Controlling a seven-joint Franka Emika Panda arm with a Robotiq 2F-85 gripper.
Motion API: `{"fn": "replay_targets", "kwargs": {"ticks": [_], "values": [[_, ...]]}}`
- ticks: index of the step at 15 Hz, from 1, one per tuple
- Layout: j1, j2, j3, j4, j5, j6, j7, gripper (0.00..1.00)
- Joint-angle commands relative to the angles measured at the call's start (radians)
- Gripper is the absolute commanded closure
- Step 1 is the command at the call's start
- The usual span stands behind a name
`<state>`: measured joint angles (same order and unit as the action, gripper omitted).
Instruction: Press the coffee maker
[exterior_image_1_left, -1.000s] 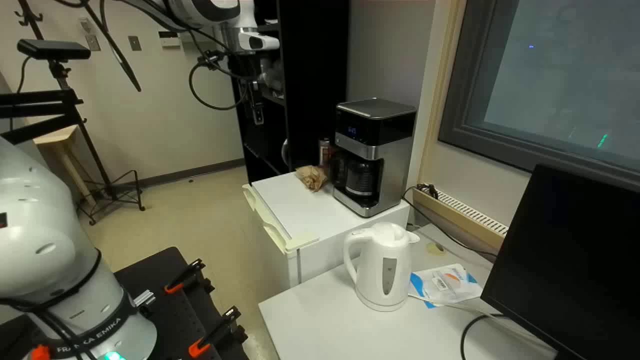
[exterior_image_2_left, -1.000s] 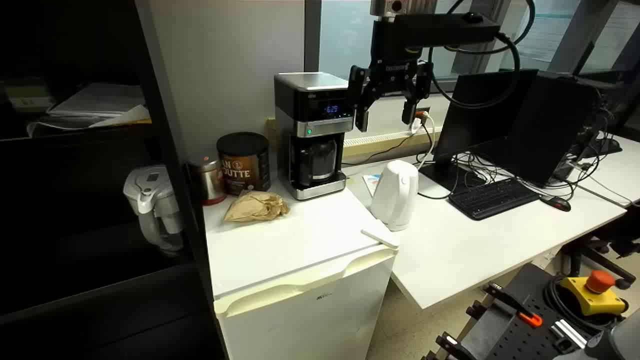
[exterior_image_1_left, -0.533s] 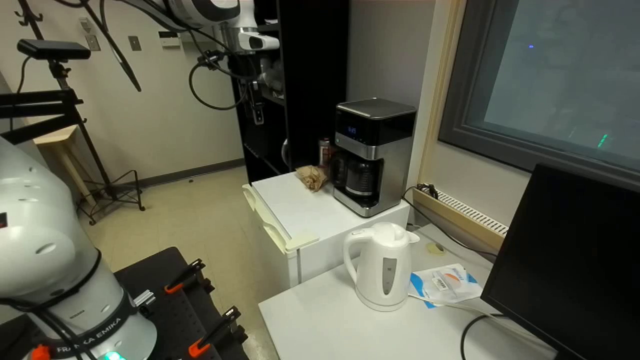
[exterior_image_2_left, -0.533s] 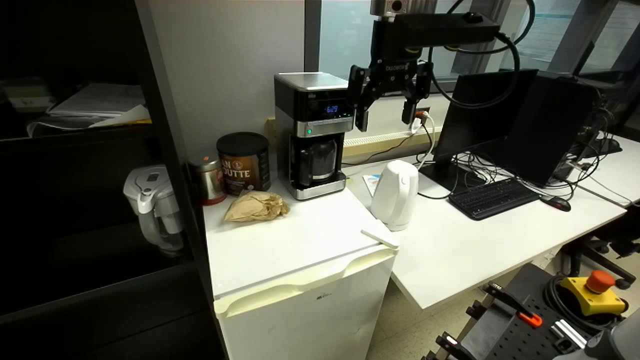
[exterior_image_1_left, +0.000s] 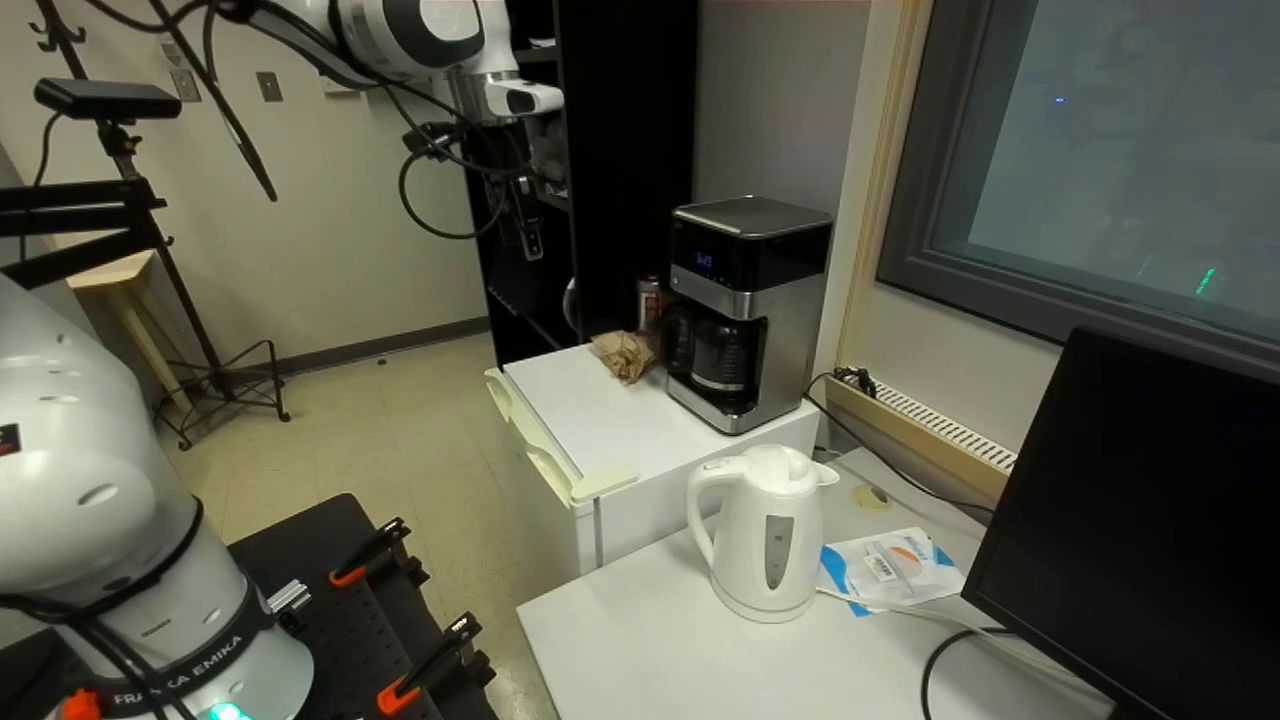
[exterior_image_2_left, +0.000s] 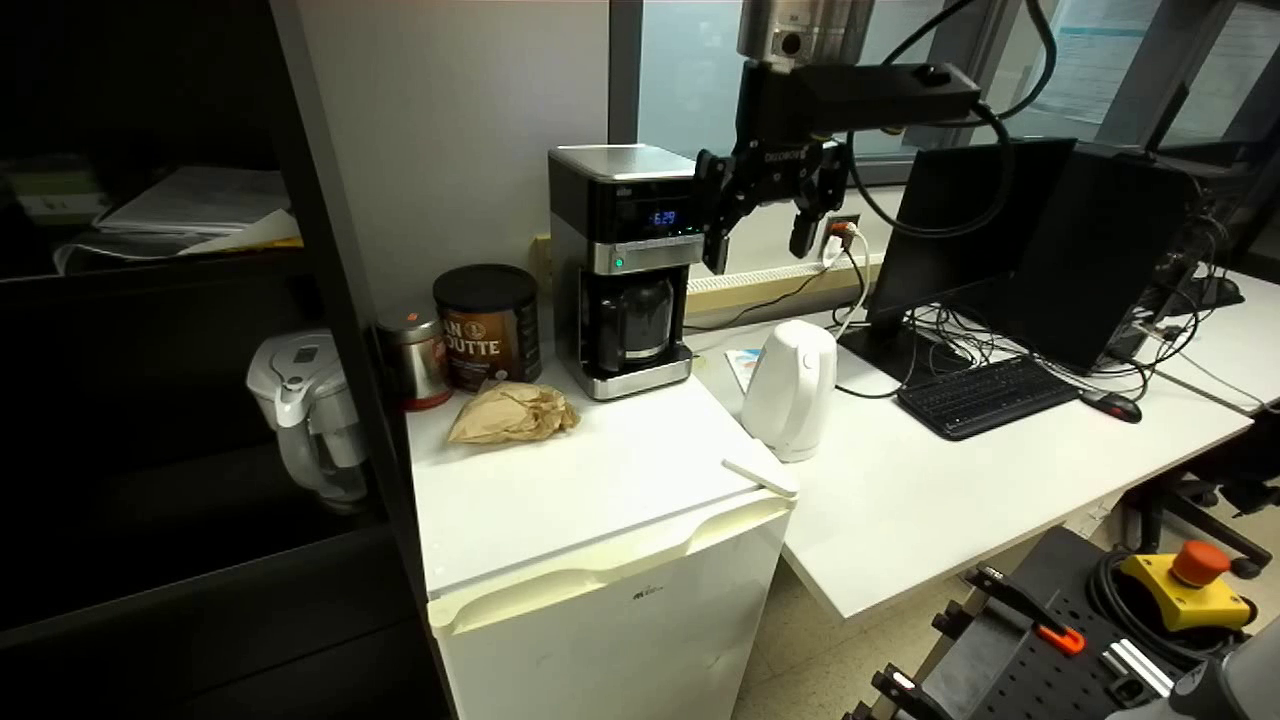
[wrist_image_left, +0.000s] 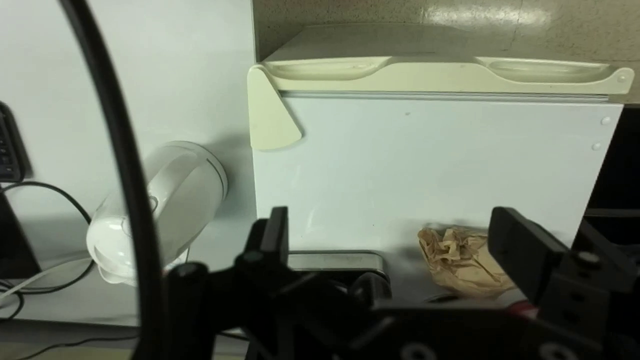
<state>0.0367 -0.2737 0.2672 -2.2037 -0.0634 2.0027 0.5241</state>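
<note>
Lower and slightly leftward since half a second ago, the gripper (exterior_image_2_left: 760, 245) hangs in an exterior view, jaws spread wide.
From the left, a black bookcase (exterior_image_2_left: 330, 290) holds papers (exterior_image_2_left: 200, 205) above a clear-sided pitcher (exterior_image_2_left: 312, 410); on the small white fridge (exterior_image_2_left: 600, 480) sit a metal canister (exterior_image_2_left: 424, 362), a brown tin (exterior_image_2_left: 487, 335), a paper bag (exterior_image_2_left: 515, 412) and, toward its back, the coffee maker (exterior_image_2_left: 620, 257), upright, the glass carafe (exterior_image_2_left: 646, 320) seated inside, its contents too dark to tell; then a white kettle (exterior_image_2_left: 790, 392) on the desk (exterior_image_2_left: 960, 500).

Metal-trimmed coffee maker (exterior_image_2_left: 640, 256), glossy plastic kettle (exterior_image_2_left: 790, 390), crumpled paper (exterior_image_2_left: 513, 413)
</note>
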Motion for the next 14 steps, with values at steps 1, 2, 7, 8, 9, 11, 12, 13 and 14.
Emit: {"fn": "replay_targets", "kwargs": {"ticks": [1, 2, 7, 8, 9, 11, 12, 13, 14], "values": [[0.024, -0.017, -0.034, -0.094, -0.051, 0.156, -0.11, 0.0], [0.026, -0.02, -0.041, -0.117, -0.063, 0.2, -0.145, 0.0], [0.027, -0.045, -0.103, -0.247, -0.103, 0.448, -0.393, 0.0], [0.03, -0.052, -0.118, -0.269, -0.1, 0.484, -0.449, 0.0], [0.03, -0.061, -0.134, -0.295, -0.101, 0.521, -0.505, 0.0], [0.027, -0.078, -0.164, -0.345, -0.11, 0.59, -0.601, 0.0], [0.024, -0.087, -0.178, -0.37, -0.121, 0.618, -0.648, 0.0], [0.017, -0.094, -0.189, -0.392, -0.14, 0.653, -0.683, 0.0], [0.007, -0.096, -0.199, -0.414, -0.171, 0.685, -0.719, 0.0]]}}
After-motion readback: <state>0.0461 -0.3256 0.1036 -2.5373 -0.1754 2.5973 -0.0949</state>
